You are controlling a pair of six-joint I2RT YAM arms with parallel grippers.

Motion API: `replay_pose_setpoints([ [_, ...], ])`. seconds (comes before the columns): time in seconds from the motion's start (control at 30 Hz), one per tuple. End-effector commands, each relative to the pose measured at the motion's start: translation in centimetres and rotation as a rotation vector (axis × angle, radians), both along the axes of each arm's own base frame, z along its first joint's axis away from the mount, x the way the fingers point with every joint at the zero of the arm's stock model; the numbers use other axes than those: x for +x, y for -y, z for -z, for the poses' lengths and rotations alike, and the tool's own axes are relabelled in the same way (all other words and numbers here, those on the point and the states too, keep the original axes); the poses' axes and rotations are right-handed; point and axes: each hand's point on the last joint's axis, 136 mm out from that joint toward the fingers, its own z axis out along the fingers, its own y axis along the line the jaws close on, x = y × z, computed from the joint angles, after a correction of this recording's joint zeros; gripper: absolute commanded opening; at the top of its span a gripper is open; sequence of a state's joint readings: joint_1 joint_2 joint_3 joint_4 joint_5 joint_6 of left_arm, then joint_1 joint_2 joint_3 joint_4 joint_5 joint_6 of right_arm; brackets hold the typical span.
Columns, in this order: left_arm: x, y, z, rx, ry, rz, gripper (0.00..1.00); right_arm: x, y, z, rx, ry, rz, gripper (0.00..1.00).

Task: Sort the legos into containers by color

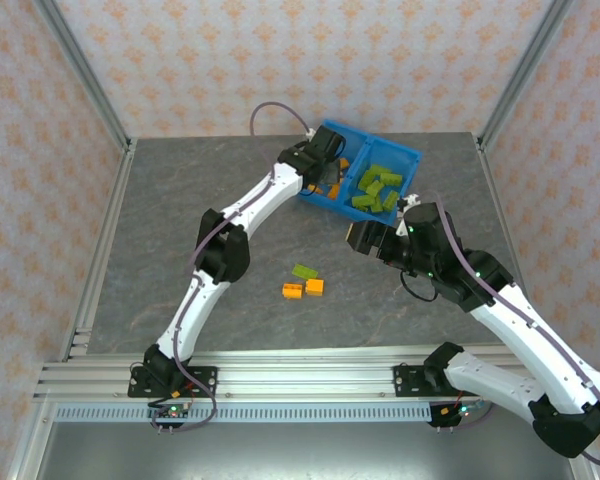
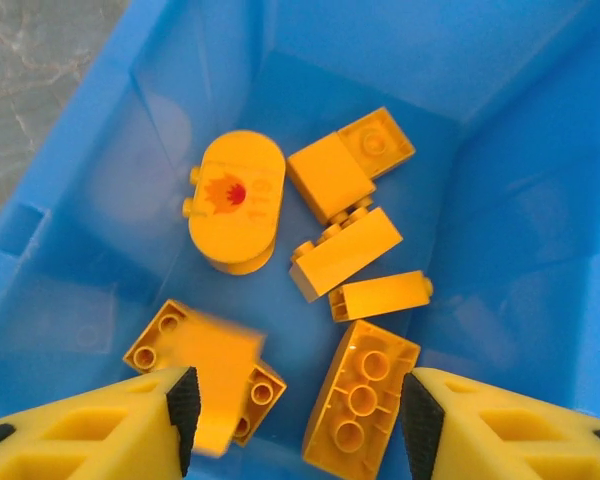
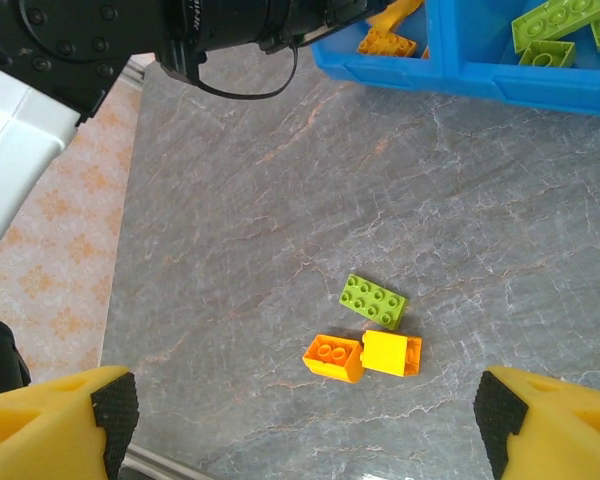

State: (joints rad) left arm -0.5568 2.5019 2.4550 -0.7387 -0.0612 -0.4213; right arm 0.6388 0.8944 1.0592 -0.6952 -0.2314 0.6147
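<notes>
Drop step: my left fingers [image 2: 90, 440] are apart over the orange compartment [image 2: 500, 230], brick [image 2: 215, 365] blurred, probably falling. My right fingers [image 3: 40, 420] are open. Next: descend on the green brick [image 3: 373, 301].

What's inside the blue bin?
The bin holds orange bricks in one half, green bricks in the other. From above, the left gripper covers part of the orange half; anything under piled bricks is hidden.

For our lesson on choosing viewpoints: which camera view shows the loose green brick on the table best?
The right wrist view: the green brick lies flat, studs clear, near two orange bricks. The top view shows it small, studs hard to make out.
</notes>
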Motion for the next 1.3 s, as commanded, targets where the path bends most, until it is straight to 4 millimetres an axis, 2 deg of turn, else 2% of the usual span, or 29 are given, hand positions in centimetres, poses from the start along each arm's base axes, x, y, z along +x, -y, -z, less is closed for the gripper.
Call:
replay_pose_setpoints([
  [0.0,-1.4,-0.5,-6.9,-0.055,0.066,-0.013,0.59,-0.1,0.6,0.6,-0.012,-0.014,0.028,0.89],
  [0.13,-5.3,-0.3,-11.0,-0.108,0.082,0.051,0.59,0.2,0.4,1.0,-0.011,-0.012,0.032,0.89],
  [0.2,-8.4,-0.7,-12.5,-0.109,0.105,0.087,0.59,0.4,0.2,1.2,-0.010,-0.015,0.031,0.89],
  [0.27,-12.7,-1.8,-13.7,-0.086,0.137,0.116,0.59,0.8,-0.1,1.5,-0.010,-0.020,0.031,0.89],
  [0.33,-16.6,-3.0,-12.9,-0.049,0.134,0.134,0.60,1.1,-0.4,1.8,-0.011,-0.024,0.029,0.89],
  [0.4,-20.4,-4.4,-11.1,-0.014,0.102,0.144,0.60,1.6,-0.7,2.2,-0.017,-0.024,0.030,0.89],
  [0.5,-25.1,-5.9,-7.7,0.013,0.021,0.165,0.61,2.2,-1.2,2.5,-0.026,-0.032,0.022,0.90],
  [0.6,-28.7,-6.7,-4.6,0.001,-0.057,0.145,0.63,2.6,-1.9,2.9,-0.043,-0.052,0.000,0.90],
  [0.7,-30.4,-6.8,-1.8,-0.006,-0.105,0.127,0.68,2.8,-2.3,3.4,-0.048,-0.071,-0.010,0.90],
  [0.83,-31.3,-5.5,2.1,-0.020,-0.193,0.163,0.80,2.5,-2.7,4.2,-0.036,-0.098,-0.025,0.90],
  [0.9,-31.6,-5.0,3.6,-0.014,-0.235,0.172,0.84,2.2,-2.5,4.4,-0.044,-0.111,-0.026,0.90],
  [1.03,-31.8,-4.7,5.8,-0.004,-0.269,0.167,0.83,1.6,-1.5,4.7,-0.058,-0.112,-0.005,0.90],
  [1.17,-32.2,-3.9,7.8,-0.001,-0.331,0.186,0.77,1.5,-1.2,4.7,-0.055,-0.108,0.010,0.90],
  [1.27,-32.5,-4.1,9.3,0.004,-0.365,0.158,0.71,1.4,-1.2,4.9,-0.059,-0.114,0.006,0.90],
])
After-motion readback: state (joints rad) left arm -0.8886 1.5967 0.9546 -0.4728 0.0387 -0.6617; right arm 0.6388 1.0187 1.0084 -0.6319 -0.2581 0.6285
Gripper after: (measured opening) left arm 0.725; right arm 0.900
